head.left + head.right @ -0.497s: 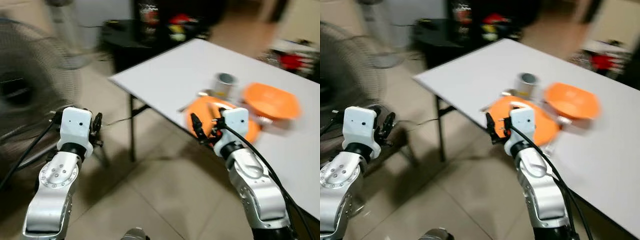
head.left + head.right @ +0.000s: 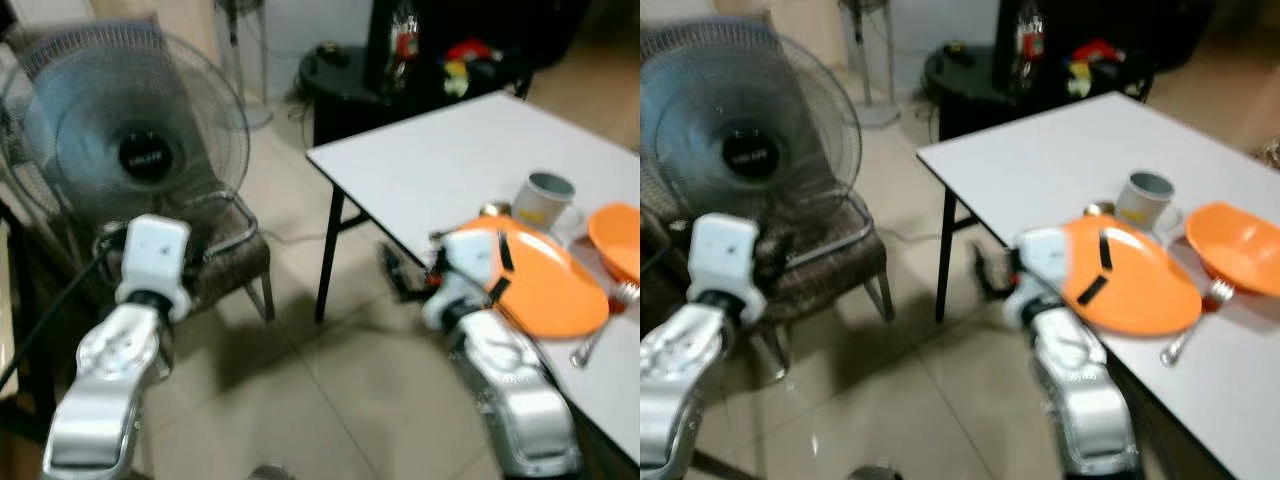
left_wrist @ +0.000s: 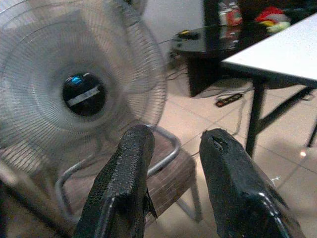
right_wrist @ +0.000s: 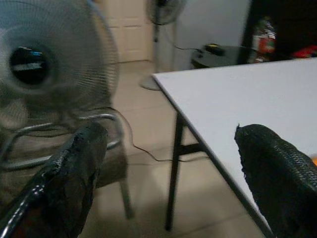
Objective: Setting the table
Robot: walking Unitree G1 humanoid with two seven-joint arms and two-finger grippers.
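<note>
The orange plate (image 2: 1130, 275), orange bowl (image 2: 1240, 248), cup (image 2: 1145, 200) and fork (image 2: 1195, 325) sat bunched at the near edge of the white tabletop (image 2: 1060, 160), apparently awaiting laying out. Both the left tool (image 3: 173, 183) and right tool (image 4: 168, 173) hung empty with fingers parted, off the tabletop and facing a fan (image 2: 135, 125)

I am counting one white table (image 2: 440, 170) ahead of me. On it I am seeing one orange plate (image 2: 1130, 275), one orange bowl (image 2: 1245, 245), one grey mug (image 2: 1145, 200) and one fork (image 2: 1195, 325). Two dark strips (image 2: 1097, 268) are lying on the plate; I cannot tell what they are. I am counting two fans: one big one (image 2: 135, 125) sitting on a chair and a second one (image 4: 161, 10) standing farther back by the wall. One chair (image 2: 825, 260), one low black table (image 2: 350, 85) with blurred clutter, and one power strip (image 3: 228, 99) on the floor.
</note>
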